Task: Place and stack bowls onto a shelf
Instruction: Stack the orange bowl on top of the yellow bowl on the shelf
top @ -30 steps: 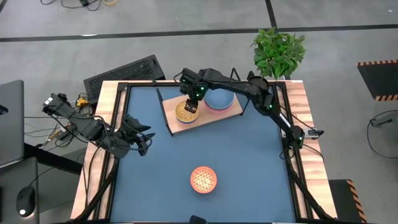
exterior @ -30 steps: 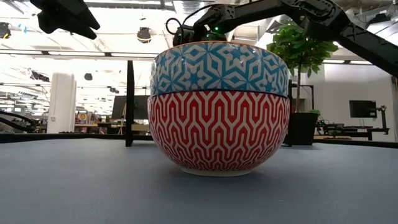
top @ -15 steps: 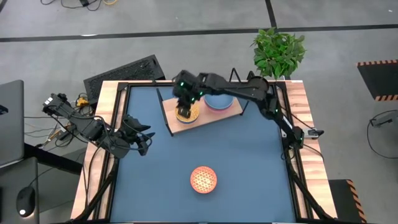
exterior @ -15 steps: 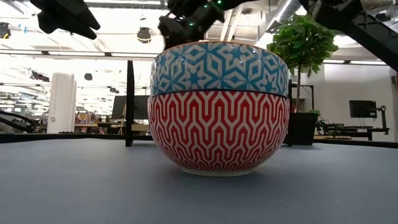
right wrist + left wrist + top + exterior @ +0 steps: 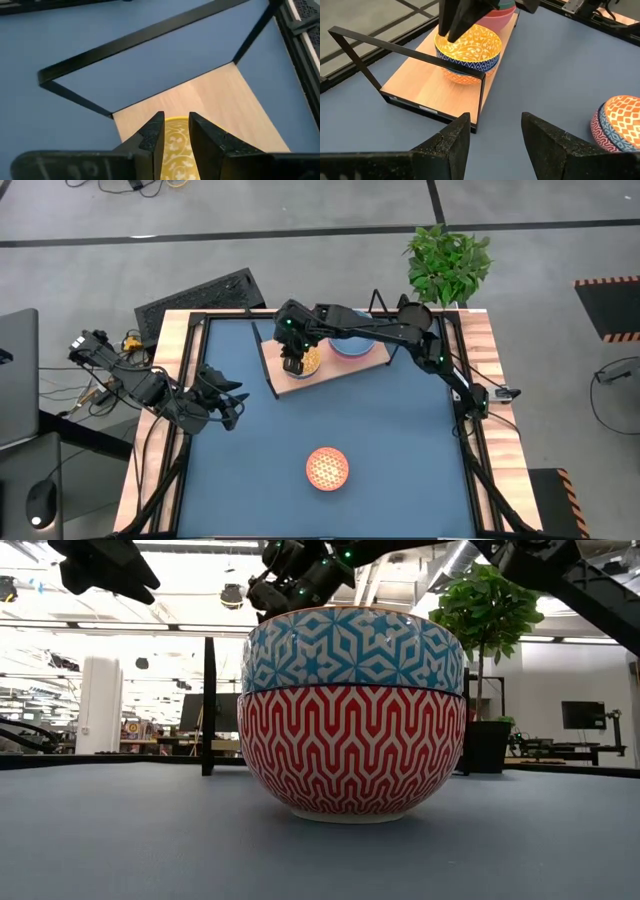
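A blue bowl [image 5: 310, 360], yellow-patterned inside, stands nested in an orange-patterned one on the shelf's light-wood board [image 5: 298, 385] at the far middle of the table. A pink bowl with another nested in it [image 5: 352, 343] stands beside it on the board. My right gripper [image 5: 292, 363] hovers over the yellow bowl's left rim, fingers [image 5: 155, 132] a narrow gap apart, nothing between them. A red-patterned bowl with a blue-patterned one nested in it [image 5: 327, 467] sits on the blue mat near the front. My left gripper [image 5: 495, 125] waits open at the table's left.
The shelf's thin black wire frame [image 5: 410, 50] rises around the board's left end, close to my right gripper. A potted plant [image 5: 448, 265] stands at the far right corner. Bare blue mat [image 5: 400, 430] lies between the shelf and the near bowl stack.
My right gripper has moved from above the yellow bowl's far right rim toward the table's left and slightly up, tipping less steeply. The bowl has stayed where it stood on the board.
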`<state>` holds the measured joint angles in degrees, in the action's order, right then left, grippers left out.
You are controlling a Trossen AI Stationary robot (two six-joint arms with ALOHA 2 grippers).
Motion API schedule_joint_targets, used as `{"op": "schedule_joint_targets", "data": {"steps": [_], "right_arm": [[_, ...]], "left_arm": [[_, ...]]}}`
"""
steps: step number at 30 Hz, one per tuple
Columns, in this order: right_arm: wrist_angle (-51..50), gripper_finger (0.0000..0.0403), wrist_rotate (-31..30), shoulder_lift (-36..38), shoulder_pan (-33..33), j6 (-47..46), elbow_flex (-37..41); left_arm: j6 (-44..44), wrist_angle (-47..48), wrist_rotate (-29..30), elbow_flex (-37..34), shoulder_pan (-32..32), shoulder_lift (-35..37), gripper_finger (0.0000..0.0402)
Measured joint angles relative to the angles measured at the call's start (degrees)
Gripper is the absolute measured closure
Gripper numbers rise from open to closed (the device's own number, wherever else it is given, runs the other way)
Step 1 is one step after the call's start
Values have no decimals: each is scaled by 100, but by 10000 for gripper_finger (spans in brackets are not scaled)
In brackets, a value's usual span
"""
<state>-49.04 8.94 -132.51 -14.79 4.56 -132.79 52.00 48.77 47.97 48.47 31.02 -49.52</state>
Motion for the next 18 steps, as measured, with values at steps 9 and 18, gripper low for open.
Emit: {"op": "schedule_joint_targets", "data": {"steps": [9, 18], "right_arm": [[-11, 290, 7, -2, 2, 4, 0], [22, 290, 10, -2, 17, 18, 0]], "left_arm": [[34, 2, 0, -2, -1, 0, 239], [60, 2, 0, -2, 0, 0, 239]]}}
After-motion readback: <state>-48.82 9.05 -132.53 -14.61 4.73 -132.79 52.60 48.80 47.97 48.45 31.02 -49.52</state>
